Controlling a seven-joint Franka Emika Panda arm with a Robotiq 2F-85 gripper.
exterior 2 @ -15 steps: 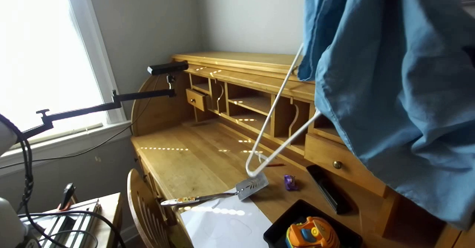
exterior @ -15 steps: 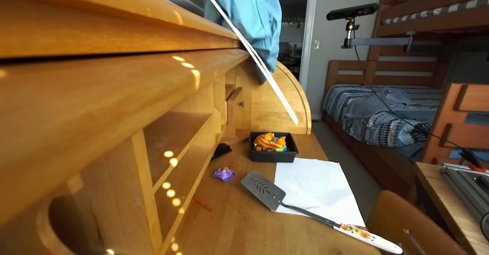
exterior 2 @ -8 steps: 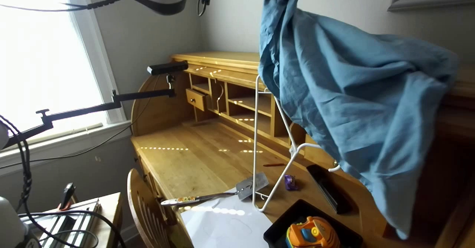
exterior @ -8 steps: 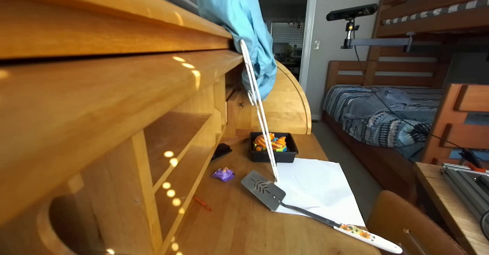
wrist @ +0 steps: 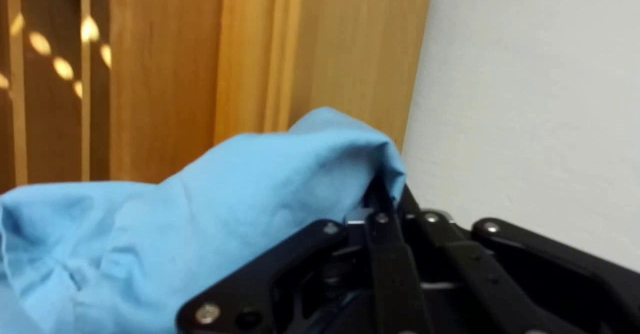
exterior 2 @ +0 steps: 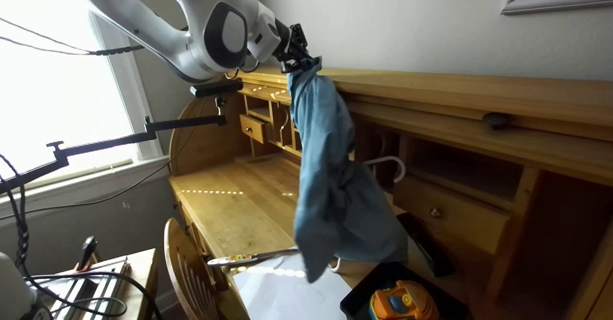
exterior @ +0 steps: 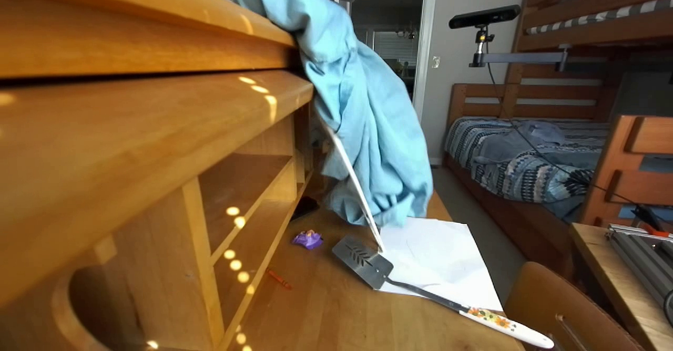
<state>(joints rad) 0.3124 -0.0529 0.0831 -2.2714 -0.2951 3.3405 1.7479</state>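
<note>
A light blue cloth garment (exterior: 378, 146) hangs bunched over the desk; it also shows in an exterior view (exterior 2: 325, 166) and the wrist view (wrist: 200, 214). My gripper (exterior 2: 302, 65) is shut on its top edge, above the desk's upper shelf; in the wrist view the fingertips (wrist: 395, 194) are close together with a fold between them. A white hanger (exterior: 351, 171) leans behind the garment, its lower end down by the paper. A curved white end of the hanger (exterior 2: 403, 168) sticks out beside the garment. Part of the hanger is hidden by cloth.
On the desk lie a spatula (exterior: 363, 264), white paper (exterior: 436, 256), a purple wrapper (exterior: 308, 239) and an orange crayon (exterior: 279, 279). A black tray (exterior 2: 357, 295) holds an orange toy (exterior 2: 404, 302). A black object (exterior 2: 426, 245) lies by the desk's cubbies.
The gripper and arm have come down into view, drawing the garment left in an exterior view. The garment now hangs lower, in front of the tray. The hanger's lower end has dropped to the desk.
</note>
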